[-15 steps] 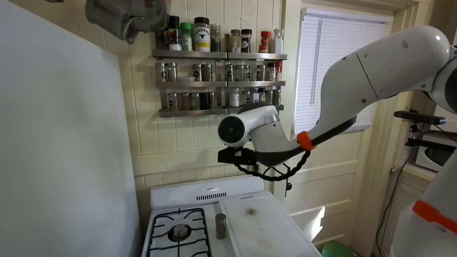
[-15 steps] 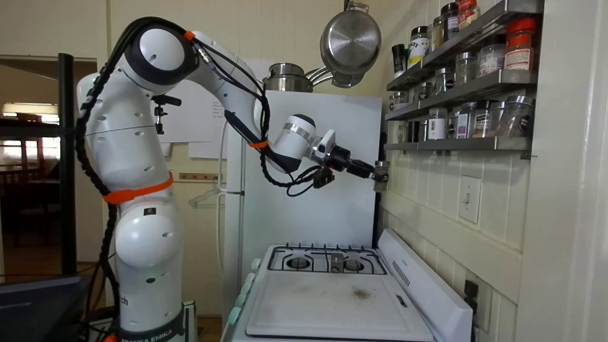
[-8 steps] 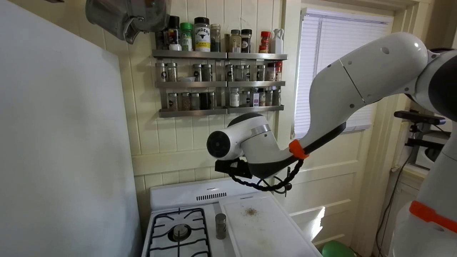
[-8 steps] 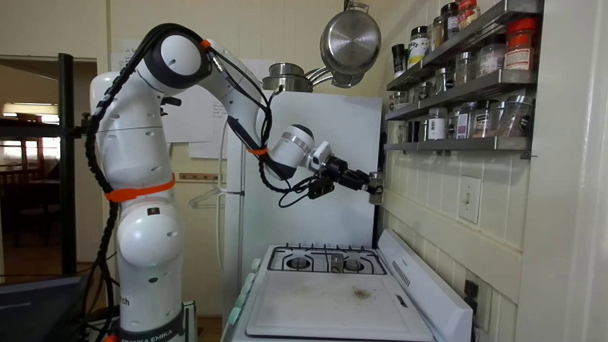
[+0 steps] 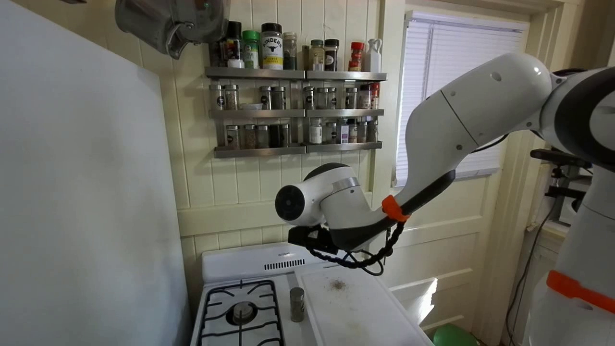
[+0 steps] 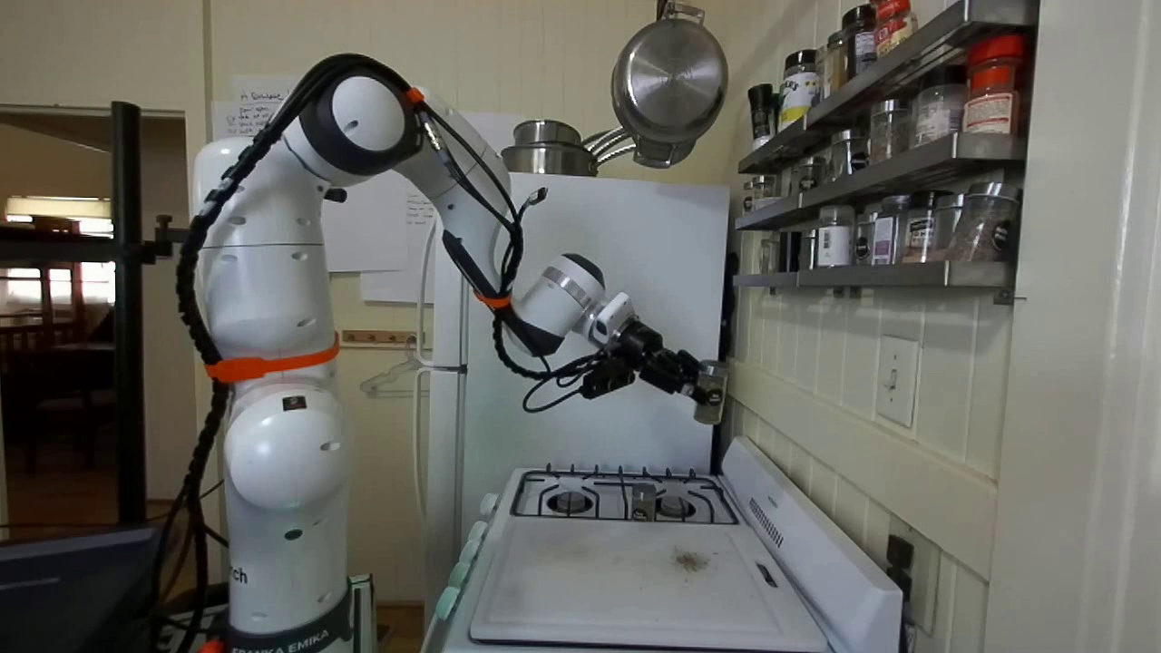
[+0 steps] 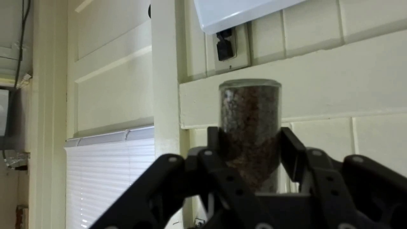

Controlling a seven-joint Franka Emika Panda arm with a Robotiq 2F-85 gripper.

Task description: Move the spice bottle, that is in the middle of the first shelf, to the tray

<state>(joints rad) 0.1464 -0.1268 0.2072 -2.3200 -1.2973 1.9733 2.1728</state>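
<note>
High over the surface (image 5: pixel 294 332): spice bottle (image 6: pixel 714 385), tilted.
End effector (image 7: pixel 250 140): 2 fingers (image 7: pixel 213 138) clamping it — cap (image 6: pixel 715 366) hidden in wrist view.
Arm (image 5: pixel 435 139): hides bottle in an exterior view.
Tray (image 5: pixel 379 307): lower edge cropped there.

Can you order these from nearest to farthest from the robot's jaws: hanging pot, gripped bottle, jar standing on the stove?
In an exterior view:
1. Spice bottle: held between the jaws.
2. Standing jar: below the jaws, beside the tray.
3. Hanging pot: well above them.
</note>
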